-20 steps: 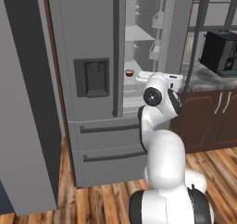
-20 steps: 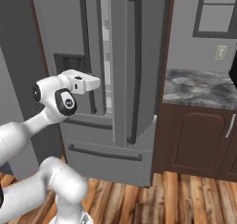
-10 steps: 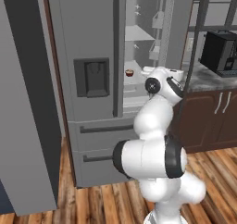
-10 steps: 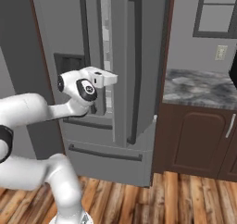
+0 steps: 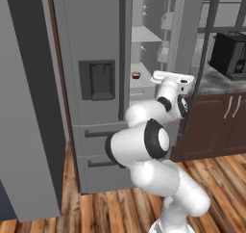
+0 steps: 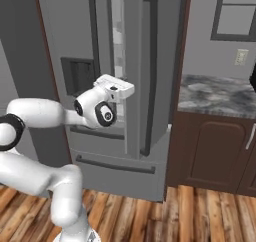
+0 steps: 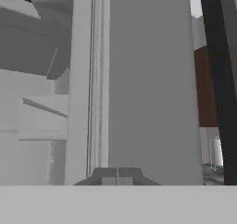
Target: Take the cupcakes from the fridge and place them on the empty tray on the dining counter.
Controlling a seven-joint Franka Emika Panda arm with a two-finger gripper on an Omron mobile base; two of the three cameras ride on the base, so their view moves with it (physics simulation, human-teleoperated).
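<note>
End effector (image 7: 117, 176) (closed) near fridge (image 5: 96, 58) door

Even flat light, soft renders, faint shadows

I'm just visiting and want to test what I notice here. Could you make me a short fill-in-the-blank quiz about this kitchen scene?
1. The fridge has its right-hand door standing ____.
2. A small cupcake sits on a shelf ____ the fridge.
3. The end effector has its two tips pressed ____.
4. The floor is made of ____ planks.

Missing words: open; inside; together; wooden
</note>
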